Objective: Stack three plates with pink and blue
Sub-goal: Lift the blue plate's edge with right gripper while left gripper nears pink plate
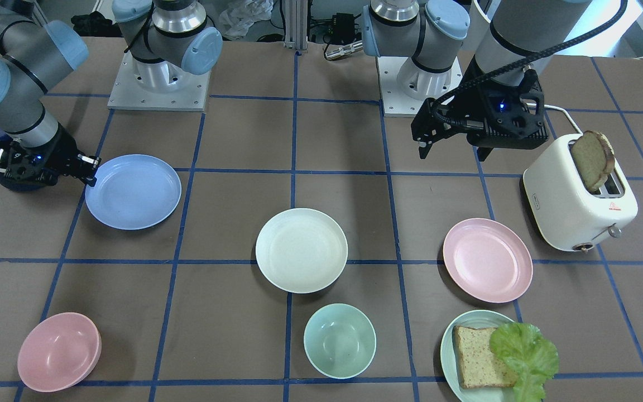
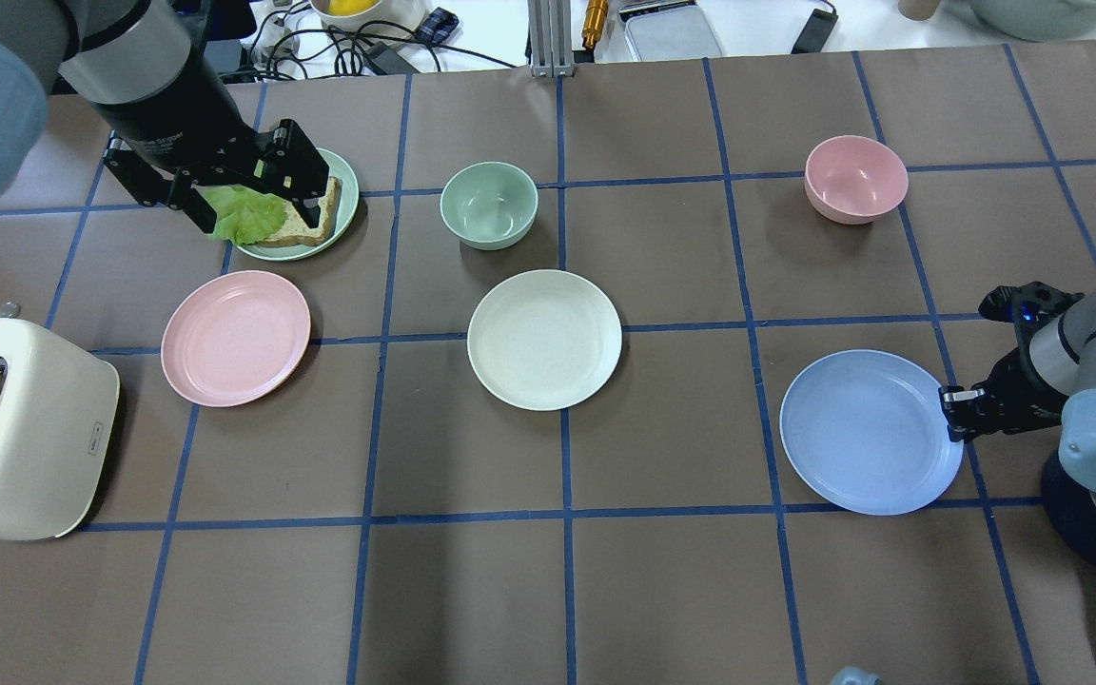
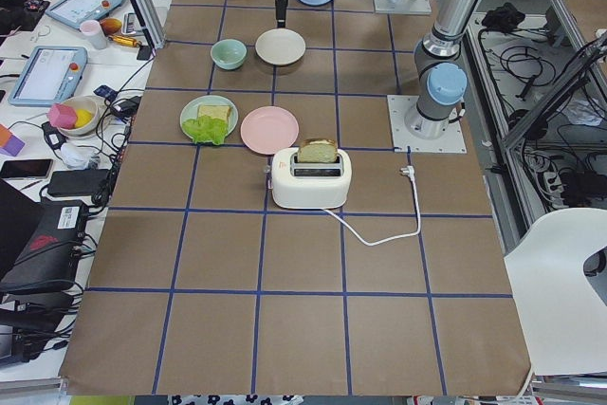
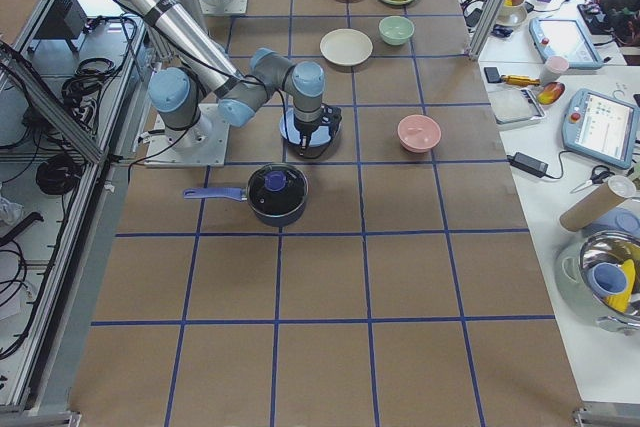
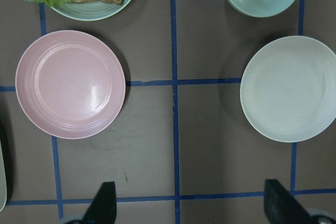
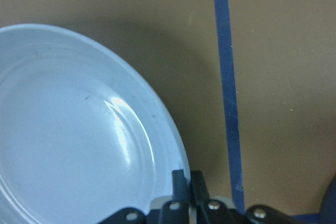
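Note:
Three plates lie apart on the brown table. The light blue plate point(image 1: 133, 191) point(image 2: 870, 431) is on my right side, the cream-white plate point(image 1: 301, 250) point(image 2: 544, 339) in the middle, the pale pink plate point(image 1: 488, 260) point(image 2: 235, 338) on my left. My right gripper point(image 2: 949, 407) point(image 1: 90, 167) is low at the blue plate's outer rim. In the right wrist view point(image 6: 187, 182) its fingers are pinched together on that rim point(image 6: 173, 150). My left gripper point(image 1: 451, 146) point(image 5: 191, 205) is open and empty, held high. Its wrist view looks down on the pink plate point(image 5: 70, 84) and the cream plate point(image 5: 289, 87).
A white toaster point(image 1: 578, 206) with a bread slice stands beside the pink plate. A mint plate point(image 1: 451, 340) bears bread and lettuce. A mint bowl point(image 1: 340, 340) and a pink bowl point(image 1: 59, 350) sit on the far side. A dark pot point(image 4: 277, 194) stands by my right arm.

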Controlling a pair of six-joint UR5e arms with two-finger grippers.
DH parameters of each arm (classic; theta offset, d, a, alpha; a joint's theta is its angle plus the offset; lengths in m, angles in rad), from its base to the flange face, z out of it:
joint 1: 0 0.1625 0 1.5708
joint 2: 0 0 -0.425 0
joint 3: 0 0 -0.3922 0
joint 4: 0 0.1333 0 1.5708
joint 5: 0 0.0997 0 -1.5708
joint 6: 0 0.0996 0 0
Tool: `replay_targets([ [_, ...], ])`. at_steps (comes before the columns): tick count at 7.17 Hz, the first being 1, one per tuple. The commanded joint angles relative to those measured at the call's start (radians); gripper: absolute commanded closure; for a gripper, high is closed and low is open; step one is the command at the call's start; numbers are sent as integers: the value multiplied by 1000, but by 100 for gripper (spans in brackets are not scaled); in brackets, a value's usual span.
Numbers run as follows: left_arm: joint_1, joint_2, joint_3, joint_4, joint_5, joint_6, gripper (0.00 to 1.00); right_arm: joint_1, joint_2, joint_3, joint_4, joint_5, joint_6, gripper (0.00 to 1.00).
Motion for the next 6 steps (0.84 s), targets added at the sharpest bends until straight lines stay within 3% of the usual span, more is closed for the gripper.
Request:
replay_targets([
  [1,7,-25,-7,3,-1,4,0,5,-15,-62,73,4,0,100],
  [6,10,-30,-37,13,-1,7,0,60,-8,-269,291,5,11,100],
])
